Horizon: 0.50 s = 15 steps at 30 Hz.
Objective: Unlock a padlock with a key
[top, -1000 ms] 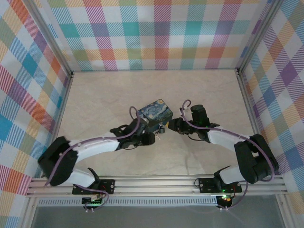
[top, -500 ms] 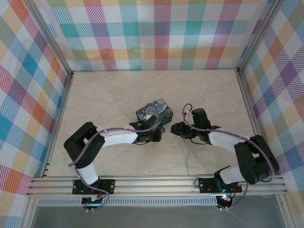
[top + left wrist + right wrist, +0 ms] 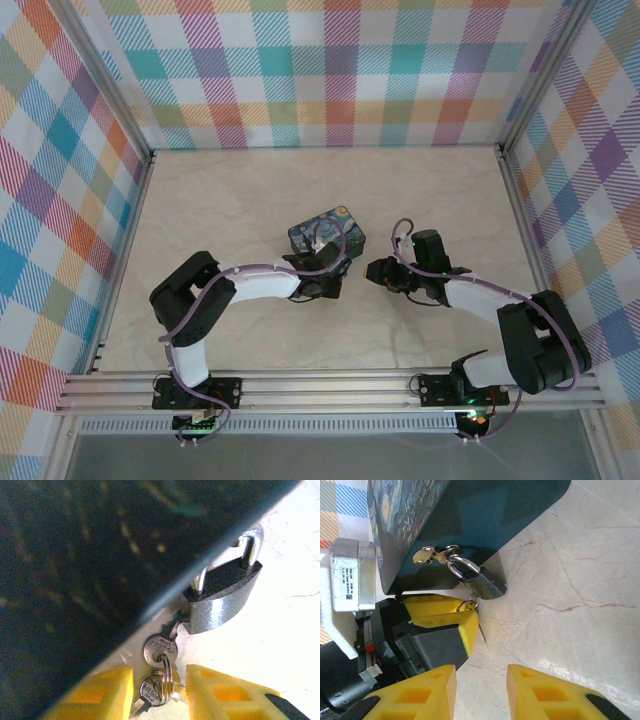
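Right wrist view, upper left: the padlock (image 3: 482, 584) hangs from the gold hasp (image 3: 427, 555) of the tin (image 3: 470, 515); a white label (image 3: 350, 575) is too small to read. Left wrist view adds the key (image 3: 161, 649) in its base, stamping blurred. Left claw (image 3: 160, 676) narrowly flanks the key ring (image 3: 168, 666); I cannot tell if it grips. Right claw (image 3: 480, 687) gapes empty

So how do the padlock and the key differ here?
The padlock has a chunky dark grey body; the key is thin, flat and silvery. The padlock is hooked by its shackle through the hasp of the tin; the key points its blade at the padlock's base, a ring through its head. Both are small and metal.
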Tool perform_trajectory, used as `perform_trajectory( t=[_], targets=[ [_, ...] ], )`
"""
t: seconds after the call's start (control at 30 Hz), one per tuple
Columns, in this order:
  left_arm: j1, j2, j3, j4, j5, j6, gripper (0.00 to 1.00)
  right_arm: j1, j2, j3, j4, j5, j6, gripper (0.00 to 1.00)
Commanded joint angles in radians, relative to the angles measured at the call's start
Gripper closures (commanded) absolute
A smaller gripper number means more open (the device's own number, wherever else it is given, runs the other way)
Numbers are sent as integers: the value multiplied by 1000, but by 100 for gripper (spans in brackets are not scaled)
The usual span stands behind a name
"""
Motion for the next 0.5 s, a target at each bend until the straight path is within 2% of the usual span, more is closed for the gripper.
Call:
perform_trajectory(
  t=[0.0, 0.17, 0.47],
  targets=[
    [-7, -14, -47, -7, 63, 34, 62, -6, -7, -6, -8, -28, -30, 68],
    [-8, -63, -91, -24, 69, 74, 59, -5, 3, -2, -2, -34, -27, 68],
    [-8, -5, -102, 23, 96, 129, 73, -5, -8, -2, -7, -35, -20, 68]
  ],
)
